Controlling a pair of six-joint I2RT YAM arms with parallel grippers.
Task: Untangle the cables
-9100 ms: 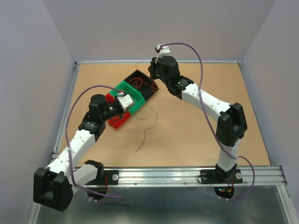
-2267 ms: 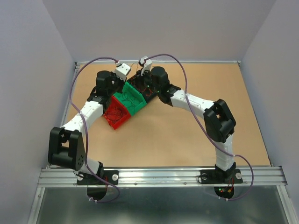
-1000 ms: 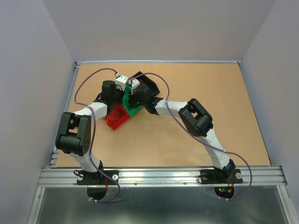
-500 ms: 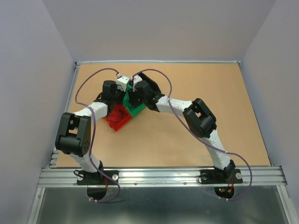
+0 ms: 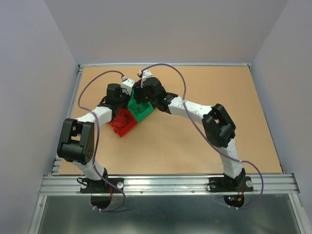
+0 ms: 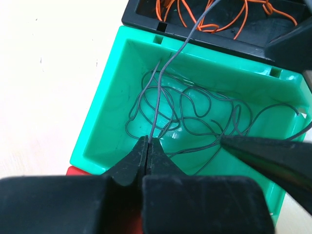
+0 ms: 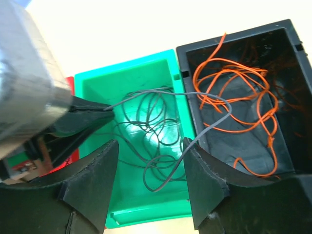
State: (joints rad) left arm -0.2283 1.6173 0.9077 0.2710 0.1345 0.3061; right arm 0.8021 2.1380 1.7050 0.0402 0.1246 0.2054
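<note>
Green bin [image 5: 143, 112] on the brown table [image 5: 195, 146]. Red bin [image 5: 122, 123] sits against its near-left side. Left gripper [image 5: 129, 99] and right gripper [image 5: 140, 99] both hang over the green bin's far half, close together. From up here their fingertips are too small to read.

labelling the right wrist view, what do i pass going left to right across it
left gripper → green bin with the dark cable → black bin with the orange cable
</note>
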